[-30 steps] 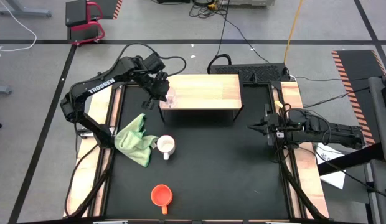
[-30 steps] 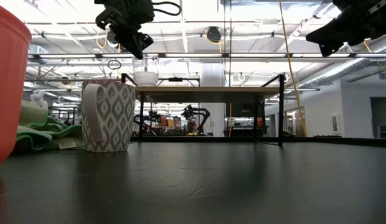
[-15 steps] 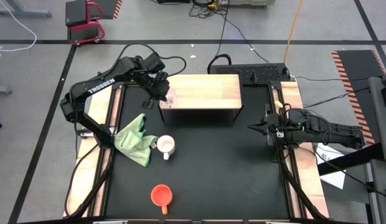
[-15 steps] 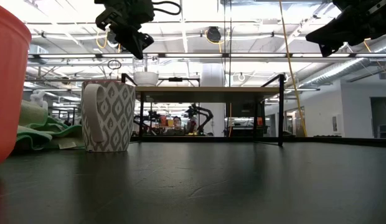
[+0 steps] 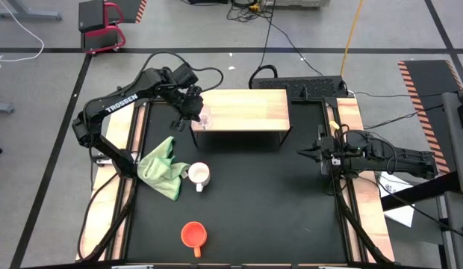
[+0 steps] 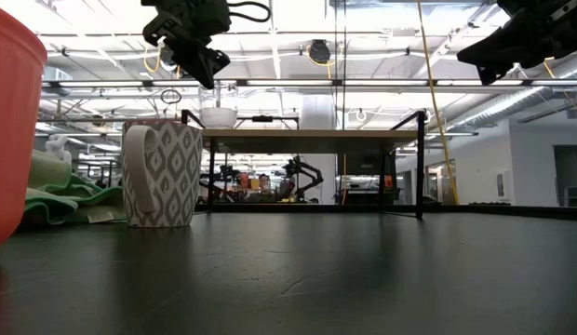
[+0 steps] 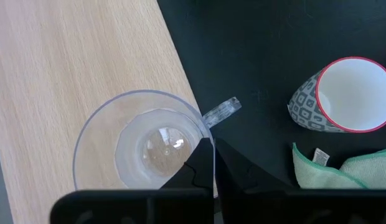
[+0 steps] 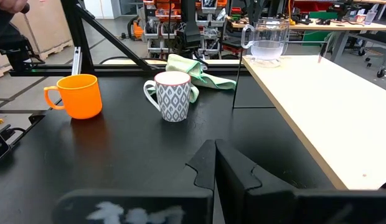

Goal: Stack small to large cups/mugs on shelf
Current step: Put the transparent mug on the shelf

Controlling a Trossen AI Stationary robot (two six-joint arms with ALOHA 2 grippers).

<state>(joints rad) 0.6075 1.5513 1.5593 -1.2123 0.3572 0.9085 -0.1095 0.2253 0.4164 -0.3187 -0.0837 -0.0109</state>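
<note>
A small clear glass cup (image 7: 143, 143) stands upright on the left near corner of the shelf (image 5: 246, 108), a light wooden top on thin black legs. My left gripper (image 7: 213, 144) comes down on it from above and is shut at its rim. The patterned white mug (image 5: 199, 175) stands on the black table in front of the shelf. Near the table's front edge is the orange mug (image 5: 193, 235). My right gripper (image 5: 305, 154) hovers shut, lying level at the table's right side, holding nothing. My left gripper pinches the glass cup's rim (image 7: 204, 127) right beside the handle (image 7: 221, 111). One finger is inside the cup and one outside. The fingers slant down from above, from the table's left. The cup stands upright with its base on the shelf top.
A green cloth (image 5: 160, 168) lies crumpled on the table, just left of the white mug. Wooden strips run along both sides of the table. The rest of the shelf top is bare wood, and the black table between the mugs and my right gripper is open.
</note>
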